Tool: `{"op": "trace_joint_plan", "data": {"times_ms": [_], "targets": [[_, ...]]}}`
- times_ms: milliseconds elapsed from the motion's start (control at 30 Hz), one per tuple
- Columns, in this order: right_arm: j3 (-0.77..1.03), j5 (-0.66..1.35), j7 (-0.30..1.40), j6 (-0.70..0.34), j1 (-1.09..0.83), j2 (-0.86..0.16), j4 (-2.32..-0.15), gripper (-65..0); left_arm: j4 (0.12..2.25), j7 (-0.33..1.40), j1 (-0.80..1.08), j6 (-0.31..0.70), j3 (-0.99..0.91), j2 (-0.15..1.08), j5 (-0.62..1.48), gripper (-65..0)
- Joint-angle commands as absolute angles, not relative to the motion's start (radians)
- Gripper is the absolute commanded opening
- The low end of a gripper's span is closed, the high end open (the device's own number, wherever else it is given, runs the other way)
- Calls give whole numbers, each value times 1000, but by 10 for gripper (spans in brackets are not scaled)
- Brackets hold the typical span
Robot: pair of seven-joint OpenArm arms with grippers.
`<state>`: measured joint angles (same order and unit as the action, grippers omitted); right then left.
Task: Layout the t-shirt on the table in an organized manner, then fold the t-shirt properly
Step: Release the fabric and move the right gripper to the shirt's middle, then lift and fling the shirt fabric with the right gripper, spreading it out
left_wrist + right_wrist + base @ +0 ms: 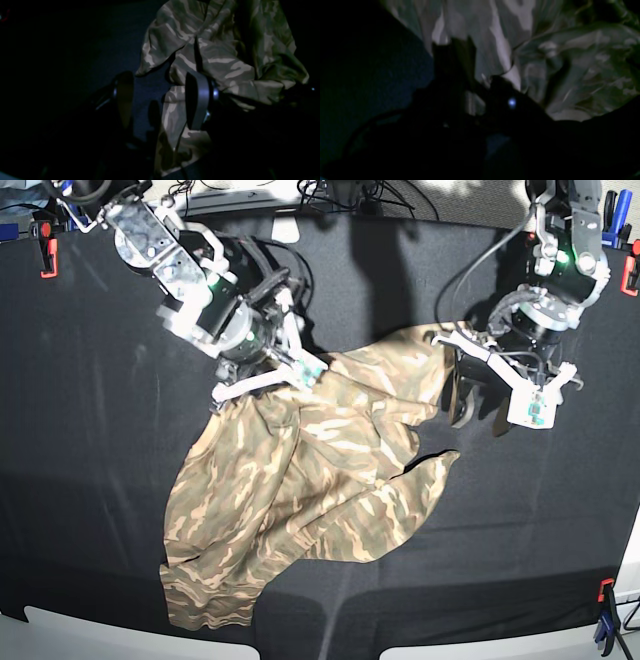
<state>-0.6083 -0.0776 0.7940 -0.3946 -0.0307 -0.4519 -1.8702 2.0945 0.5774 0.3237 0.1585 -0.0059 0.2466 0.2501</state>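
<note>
The camouflage t-shirt (pixel 300 500) lies crumpled across the middle of the black table (pixel 90 440), with its lower hem toward the front left. My right gripper (pixel 268 375) sits on the shirt's upper edge. In the right wrist view its dark fingers (pixel 455 60) stand close together with a strip of t-shirt (pixel 570 62) fabric between them. My left gripper (pixel 480 408) hovers at the shirt's upper right corner. It is open (pixel 161 100), and a fold of the t-shirt (pixel 225 50) lies under and between its fingers (pixel 197 100).
Red clamps (pixel 45 255) (pixel 630 275) hold the cloth at the back corners, and a blue clamp (pixel 603 630) sits at the front right. Cables (pixel 250 195) run along the back edge. White panels (pixel 100 635) line the front edge.
</note>
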Motion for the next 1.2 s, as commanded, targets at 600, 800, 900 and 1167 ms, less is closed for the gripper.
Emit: {"op": "trace_joint_plan", "data": {"times_ms": [600, 800, 900, 1167], "targets": [[-603, -79, 886, -384, -18, -487, -1927, -650, 2114, 553, 318, 157, -7, 250, 255, -338], [-603, -75, 956, -384, -18, -571, -2051, -650, 2114, 553, 318, 157, -7, 250, 255, -338], [-603, -75, 988, -376, -18, -618, -2112, -650, 2114, 553, 318, 157, -7, 250, 255, -339], [-603, -75, 1090, -339, -18, -715, -2189, -650, 2114, 553, 318, 157, -7, 250, 255, -339]]}}
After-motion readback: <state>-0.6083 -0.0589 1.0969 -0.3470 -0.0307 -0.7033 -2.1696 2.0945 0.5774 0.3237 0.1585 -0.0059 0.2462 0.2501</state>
